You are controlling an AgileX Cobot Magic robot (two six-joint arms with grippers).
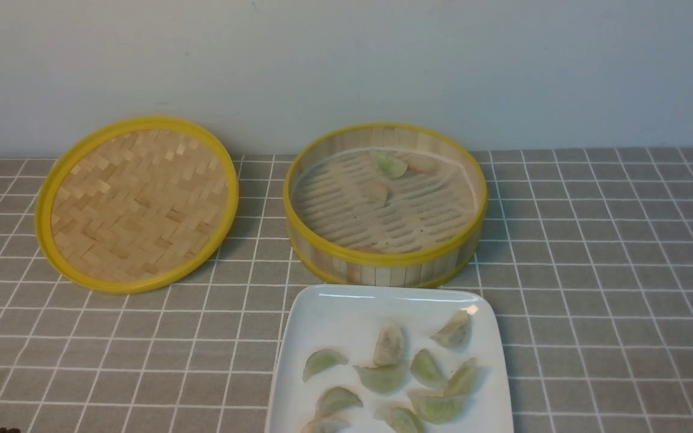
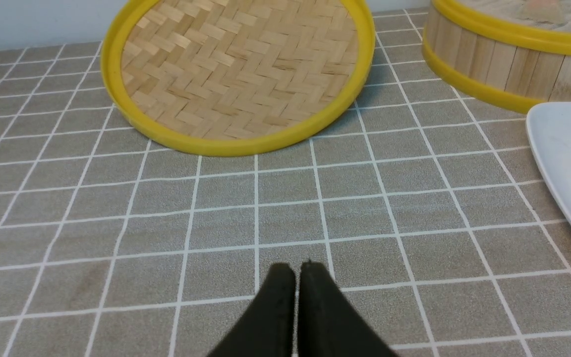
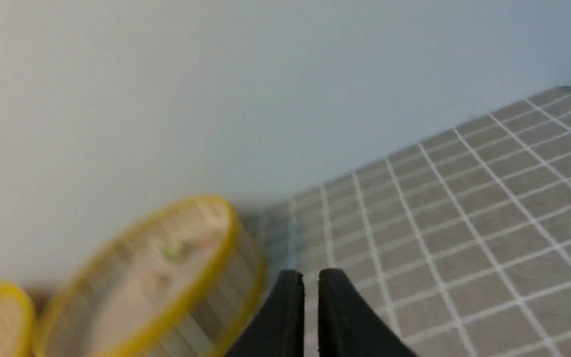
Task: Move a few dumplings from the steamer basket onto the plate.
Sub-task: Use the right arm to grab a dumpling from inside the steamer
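- Left hand (image 2: 296,270): jaws pressed together, empty, low over the table (image 2: 166,223), with one lid (image 1: 136,204) ahead.
- Steamer basket (image 1: 382,273), centre: three dumplings (image 1: 390,165) clearly seen, perhaps a fourth.
- Plate (image 1: 346,313), just before the basket: about ten more.
- Right hand (image 3: 310,275): closed, empty. The basket lies to its left, probably nearer this arm.

**A:** Soft, even light from above, and the front view is sharp. There's a white glare streak along the far rim of the plate (image 1: 382,293).

**B:** Only faint shadows beside the lid (image 1: 136,204). The right wrist view smears badly, though: the steamer basket (image 3: 216,307) is all motion blur.
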